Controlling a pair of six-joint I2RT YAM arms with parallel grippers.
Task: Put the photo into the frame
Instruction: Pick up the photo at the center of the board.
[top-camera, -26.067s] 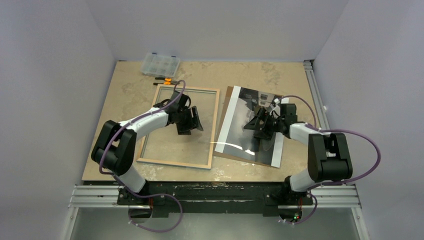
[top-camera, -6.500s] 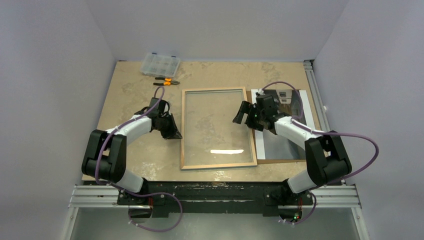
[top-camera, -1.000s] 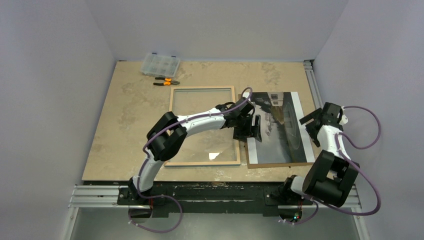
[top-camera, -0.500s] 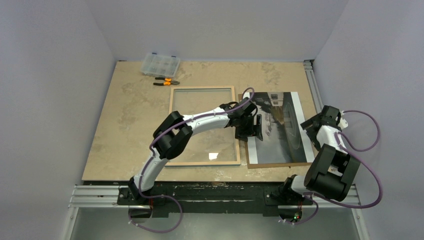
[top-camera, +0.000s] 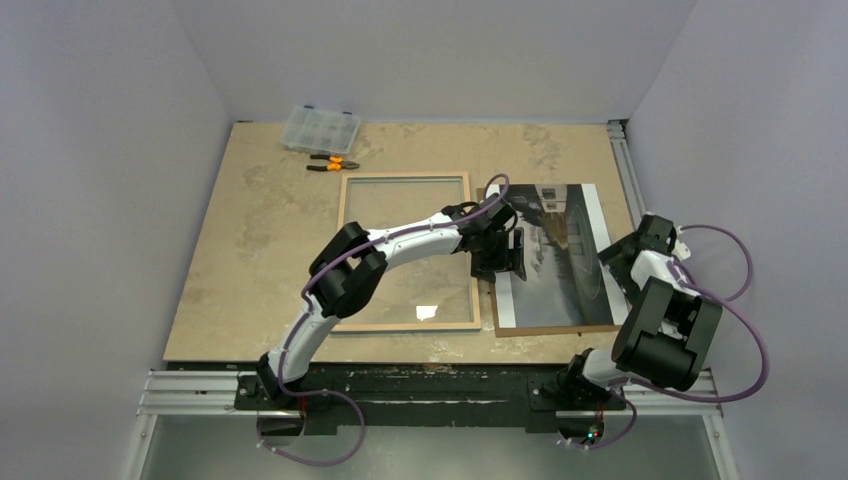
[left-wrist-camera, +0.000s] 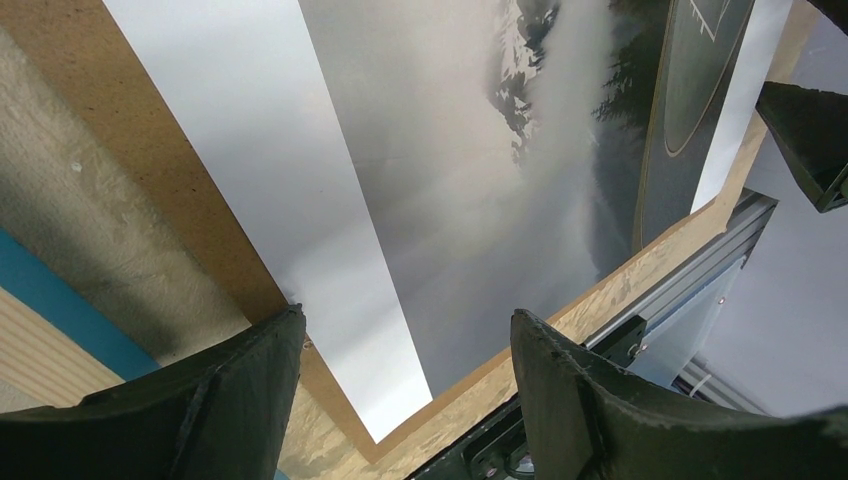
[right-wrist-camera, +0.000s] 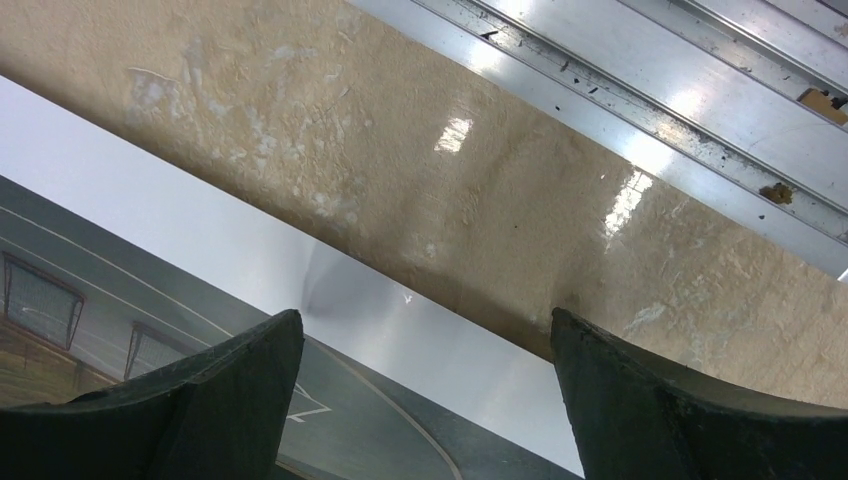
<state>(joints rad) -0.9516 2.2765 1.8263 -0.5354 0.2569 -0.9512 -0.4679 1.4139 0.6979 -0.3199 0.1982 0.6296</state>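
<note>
Now for the Pickup: Photo Lying Beside the Frame, Not in It

Both arms stood at the photo (top-camera: 560, 255), which lay picture-up on a brown board (top-camera: 540, 331) just right of the frame (top-camera: 405, 177). The left gripper (top-camera: 512, 255) hung wide open over its left border, and the right gripper (top-camera: 618, 250) was spread even wider at its right border. Neither held anything. I judged the pickup was still to come. Next, a finger would have to get under that thin, flat sheet. Its long side ran away from the arms, parallel to the frame's, with the building end farthest.
</note>
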